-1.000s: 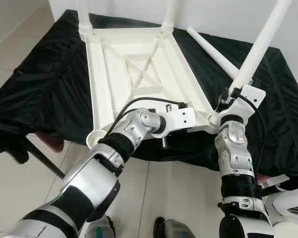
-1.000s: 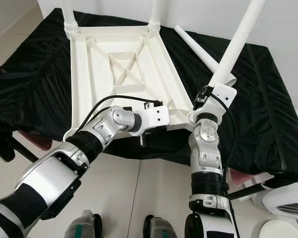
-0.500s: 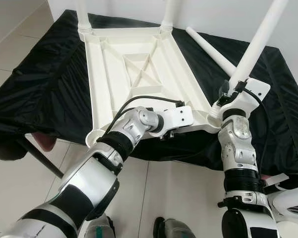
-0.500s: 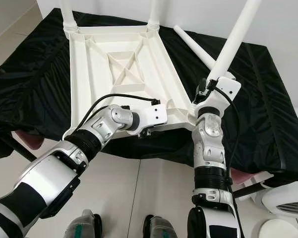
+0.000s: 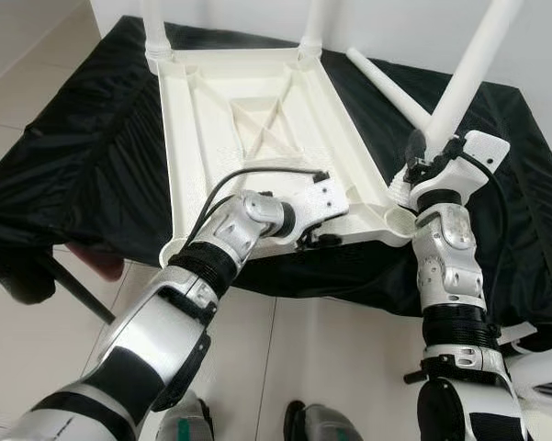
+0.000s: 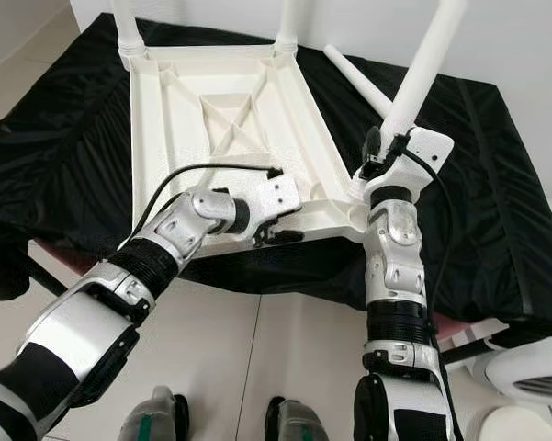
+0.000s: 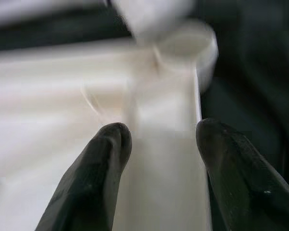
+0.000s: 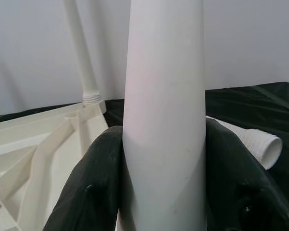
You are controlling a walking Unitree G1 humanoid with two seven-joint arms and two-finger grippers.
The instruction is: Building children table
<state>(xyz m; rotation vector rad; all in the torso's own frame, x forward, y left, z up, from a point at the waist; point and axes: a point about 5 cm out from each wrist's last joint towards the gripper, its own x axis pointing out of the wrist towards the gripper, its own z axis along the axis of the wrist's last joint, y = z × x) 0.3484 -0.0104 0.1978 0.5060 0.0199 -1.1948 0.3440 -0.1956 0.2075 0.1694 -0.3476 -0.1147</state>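
A white plastic table top [image 5: 188, 138] lies upside down on a black cloth, with two legs [image 5: 152, 23] [image 5: 314, 23] standing in its far corners. My right gripper [image 8: 161, 159] is shut on a third white leg [image 5: 468, 69], held tilted with its lower end just above the near right corner socket [image 5: 399, 216]. Along the near rim, my left gripper [image 5: 317, 241] is open, with the white rim showing between its fingers [image 7: 106, 159]. That wrist view is blurred. A loose leg [image 5: 386, 87] lies on the cloth at the back right.
The black cloth [image 5: 73, 156] covers a low surface that ends just in front of my body. Pale floor tiles [image 5: 331, 358] lie below. A white round object [image 6: 533, 367] stands at the lower right, and a white wall rises behind.
My left wrist has turned slightly, its fingers still lying along the near rim. The right gripper has carried the leg slightly up and away.
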